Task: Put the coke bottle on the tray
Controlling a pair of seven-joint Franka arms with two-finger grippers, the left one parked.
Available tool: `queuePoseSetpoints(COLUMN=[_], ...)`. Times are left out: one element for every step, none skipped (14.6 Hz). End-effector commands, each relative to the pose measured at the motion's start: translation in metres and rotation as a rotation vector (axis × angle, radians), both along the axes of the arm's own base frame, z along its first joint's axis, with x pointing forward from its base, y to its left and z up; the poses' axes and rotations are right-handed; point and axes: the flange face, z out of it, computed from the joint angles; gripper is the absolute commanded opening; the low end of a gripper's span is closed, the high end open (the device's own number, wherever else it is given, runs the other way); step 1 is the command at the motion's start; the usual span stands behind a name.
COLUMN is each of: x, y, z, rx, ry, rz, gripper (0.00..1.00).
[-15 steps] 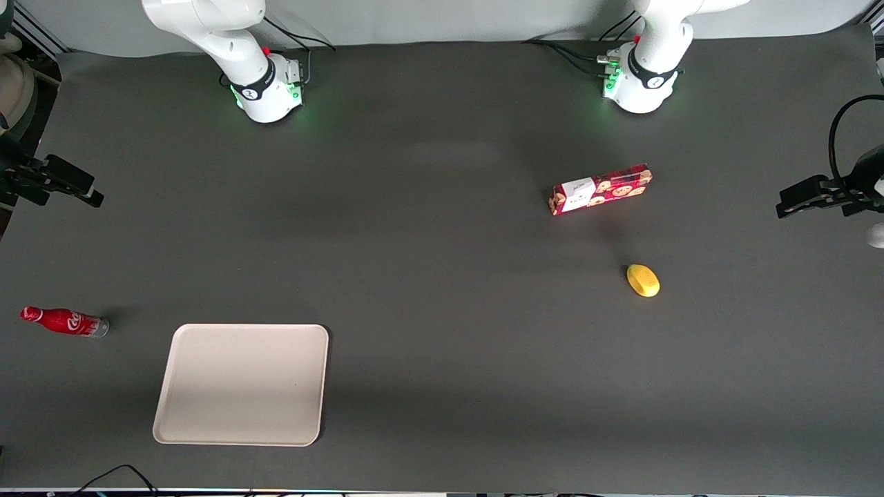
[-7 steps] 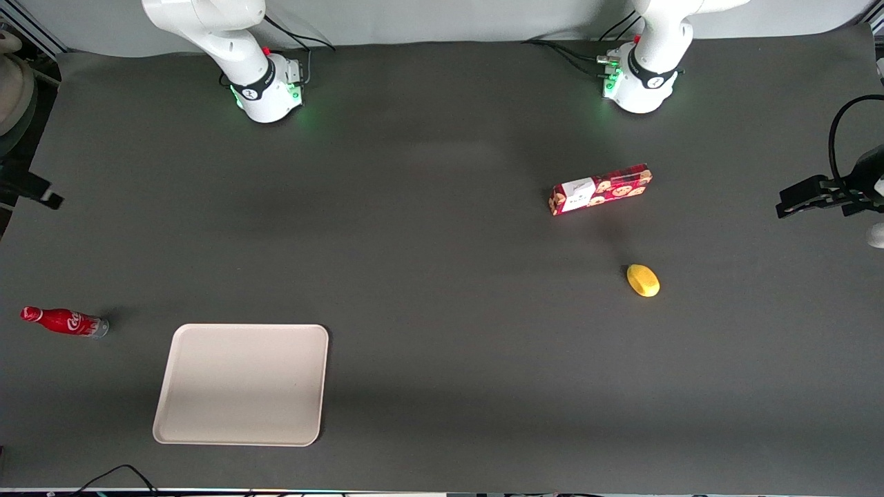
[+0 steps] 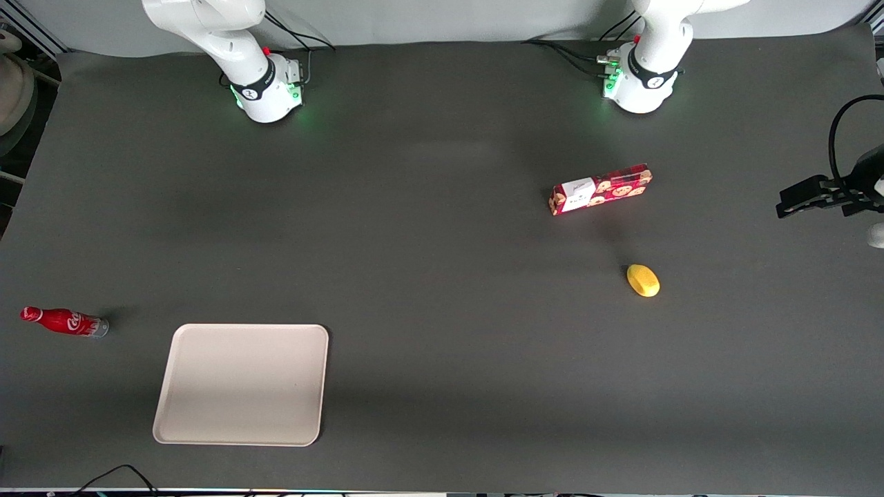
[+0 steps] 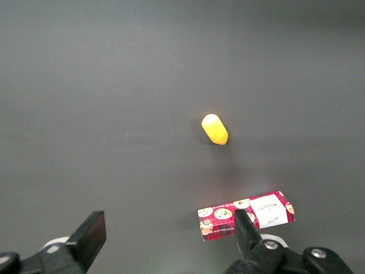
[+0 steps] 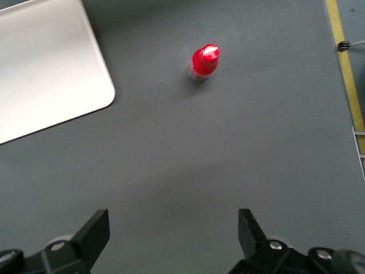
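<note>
One bottle [image 3: 63,322] not yet gripped, standing on table [image 3: 442,276] beside tray [image 3: 242,384], toward working arm's end.
Gripper [image 5: 174,234], jaws wide open and empty, has swung out of front view since 1 s ago; approach underway, w/ bottle ahead.

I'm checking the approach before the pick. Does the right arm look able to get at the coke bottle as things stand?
Probably yes. The gripper hangs open above bare table, apart from the coke bottle, which stands upright. Nothing lies between them; the tray sits off to one side, not touching the bottle.
</note>
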Motion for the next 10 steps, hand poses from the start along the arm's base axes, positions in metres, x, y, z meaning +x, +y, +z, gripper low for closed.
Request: queuePoseSetpoints(x=[0.024,0.029,0.033,0.034,0.037,0.040,0.046,0.052,0.055,0.057], y=[-0.025,-0.031,-0.039,-0.051,-0.060,-0.070,-0.074,-0.077,-0.083,-0.089], z=[-0.026,-0.037,-0.051,-0.064,-0.079,-0.085,-0.095,-0.104,-0.112,-0.120], rx=[-0.056,-0.031,-0.002,0.012,0.014,0.009,0.002,-0.010,-0.024,-0.028], ry=[-0.001,-0.021,-0.027,-0.026,-0.025,-0.040,-0.049,-0.049,-0.049,-0.065], rz=[-0.020,-0.040,-0.048,-0.033,-0.021,-0.029,-0.037,-0.038,-0.047,-0.060], gripper=[1.00,1.00,1.00,1.00,1.00,1.00,1.00,1.00,1.00,1.00])
